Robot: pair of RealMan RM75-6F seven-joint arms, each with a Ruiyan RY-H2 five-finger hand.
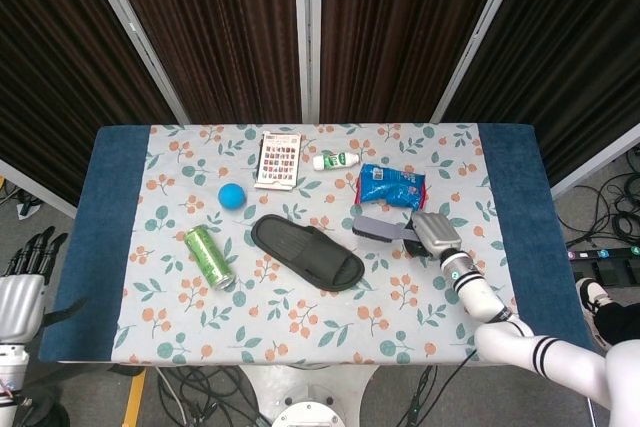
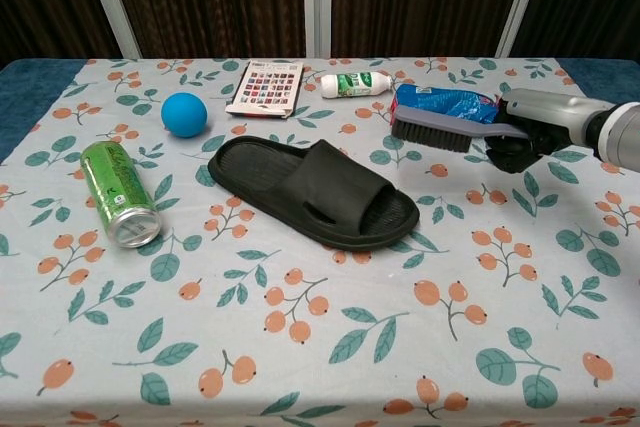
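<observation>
My right hand (image 2: 535, 132) (image 1: 432, 235) grips the handle of a grey scrub brush (image 2: 432, 132) (image 1: 376, 229) and holds it a little above the cloth. The brush hangs in front of the blue snack bag (image 2: 445, 102) (image 1: 392, 183), to the right of the black slipper (image 2: 312, 191) (image 1: 306, 251). My left hand (image 1: 24, 280) shows at the far left edge of the head view, off the table, its fingers apart and holding nothing.
A green can (image 2: 119, 194) lies on its side at the left, with a blue ball (image 2: 184, 114) behind it. A card of coloured squares (image 2: 266, 86) and a small white bottle (image 2: 354, 83) lie at the back. The floral tablecloth (image 2: 330, 347) covers the table.
</observation>
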